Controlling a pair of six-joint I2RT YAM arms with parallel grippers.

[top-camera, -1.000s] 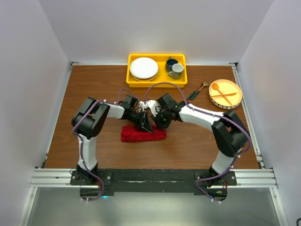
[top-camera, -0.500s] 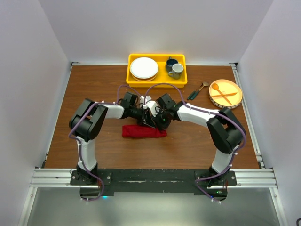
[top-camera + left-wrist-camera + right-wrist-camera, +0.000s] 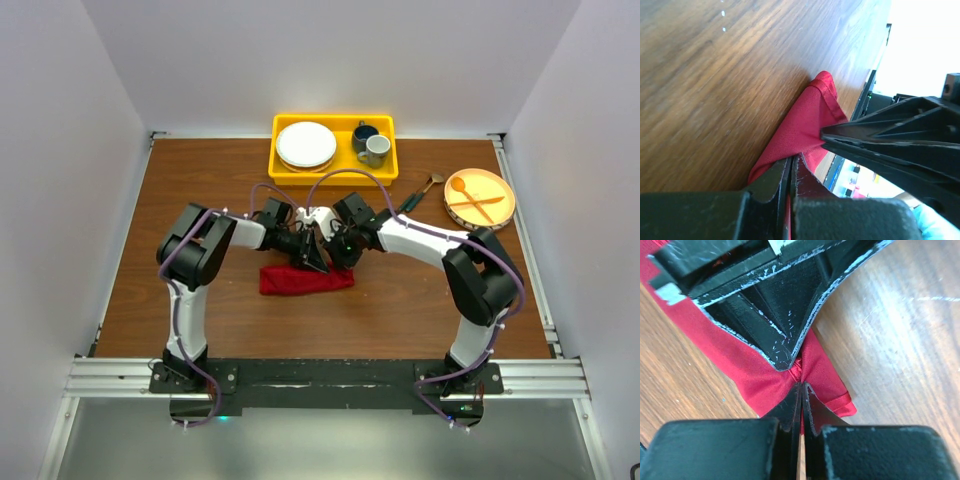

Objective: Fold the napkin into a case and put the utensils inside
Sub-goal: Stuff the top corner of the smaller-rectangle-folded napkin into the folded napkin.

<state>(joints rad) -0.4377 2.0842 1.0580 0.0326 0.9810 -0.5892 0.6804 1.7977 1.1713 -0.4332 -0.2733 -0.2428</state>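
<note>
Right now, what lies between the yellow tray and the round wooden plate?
Two slim dark-handled utensils lie between the yellow tray and the plate; the top external view shows them.

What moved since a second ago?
The left claw and the right claw both shifted slightly toward the far side, keeping their pinch on the red napkin, whose bundle looks a little narrower now. Nothing was let go. The yellow tray and round plate stayed put.

Red napkin (image 3: pixel 300 283), yellow tray (image 3: pixel 334 179)
</note>
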